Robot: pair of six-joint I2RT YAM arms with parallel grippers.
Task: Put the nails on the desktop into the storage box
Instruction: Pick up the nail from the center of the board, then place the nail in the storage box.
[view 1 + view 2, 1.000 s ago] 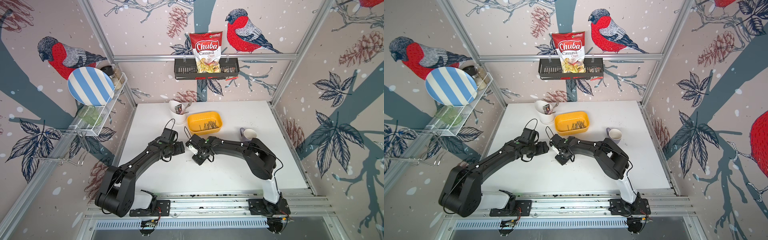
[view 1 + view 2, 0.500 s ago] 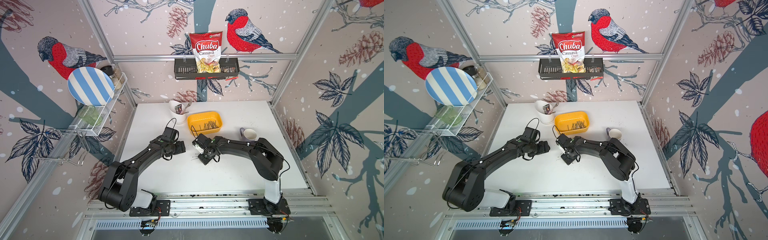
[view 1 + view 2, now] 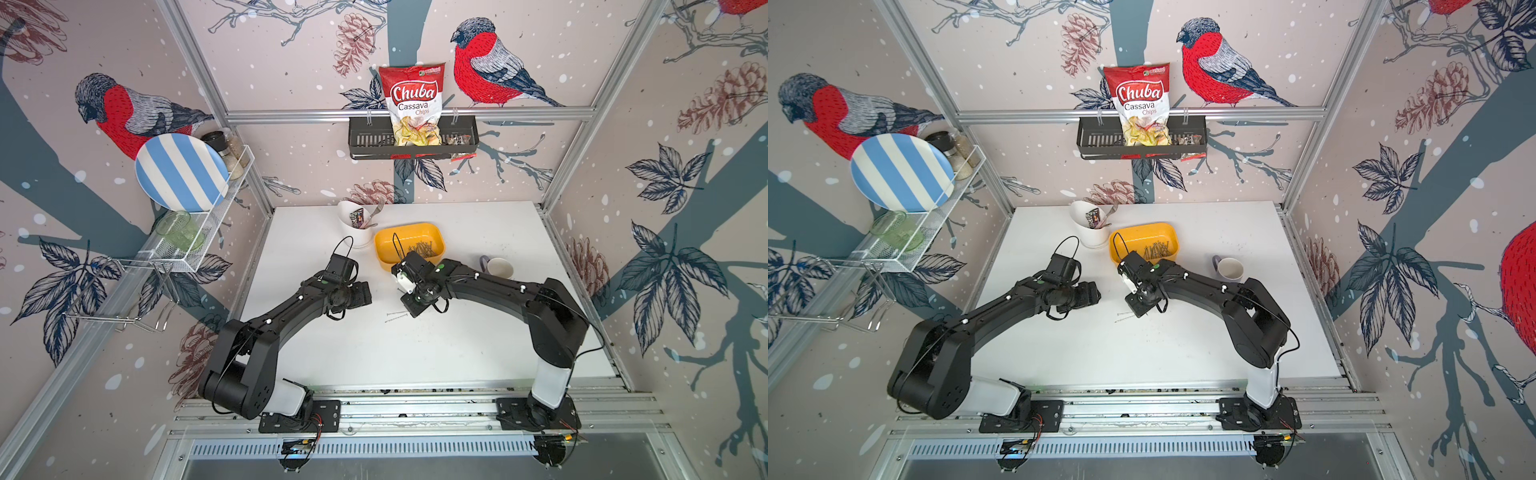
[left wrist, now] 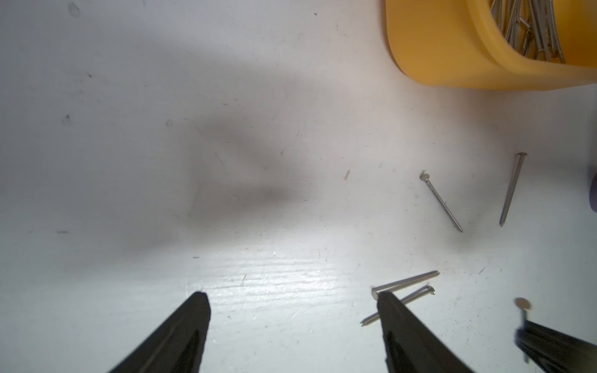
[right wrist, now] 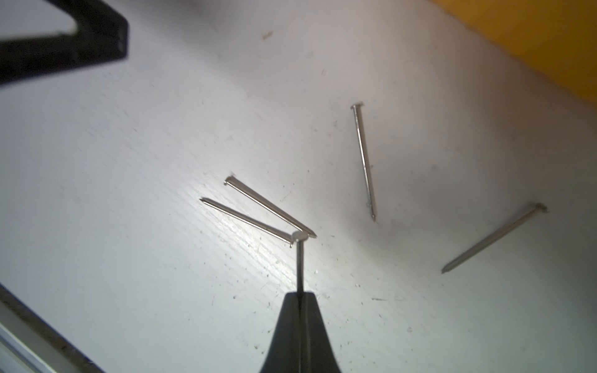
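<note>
My right gripper (image 5: 300, 293) is shut on one nail (image 5: 299, 261), which sticks straight out past its fingertips with the head foremost, just above the white desktop (image 3: 415, 353). Several more nails lie loose on the desktop: a pair in a V (image 5: 258, 206), a single one (image 5: 364, 161) and another (image 5: 494, 239). In both top views two of them (image 3: 397, 316) (image 3: 1126, 318) show beside the right gripper (image 3: 413, 311). My left gripper (image 4: 292, 297) stands open and empty, one fingertip (image 4: 384, 300) over the pair. The yellow storage box (image 3: 384, 253) (image 4: 436, 42) holds a heap of nails.
A white cutlery cup (image 3: 357, 228) stands left of the storage box and a mug (image 3: 498, 268) to its right. A black wall basket (image 3: 365, 139) with a chips bag hangs at the back. A wire rack with a striped plate (image 3: 183, 174) is on the left wall.
The right gripper has shut on a nail and shifted a little to the right, away from the left gripper. The left arm has barely moved.
</note>
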